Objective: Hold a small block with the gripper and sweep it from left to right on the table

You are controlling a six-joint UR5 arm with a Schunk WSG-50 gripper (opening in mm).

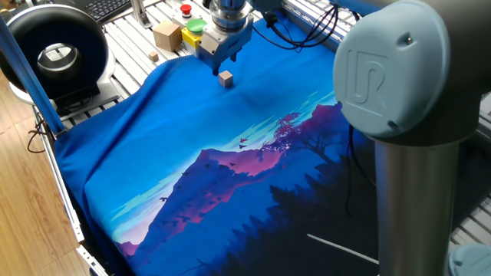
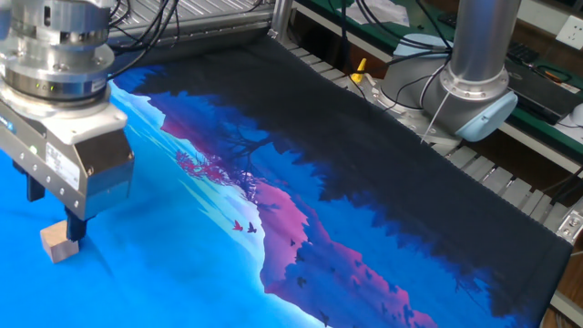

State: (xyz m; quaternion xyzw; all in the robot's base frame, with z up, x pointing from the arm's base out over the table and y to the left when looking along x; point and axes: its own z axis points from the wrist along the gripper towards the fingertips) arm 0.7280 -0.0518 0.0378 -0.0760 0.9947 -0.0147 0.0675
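At the far end of the table (image 1: 176, 138), the small block (image 1: 225, 77) is lying loose on the blue cloth. The gripper (image 2: 56, 217) is hanging right over it, fingers spread apart and gripping nothing. The step in hand looks like the approach to the grasp; next it probably needs lowering around the cube, then closing before any sweep.
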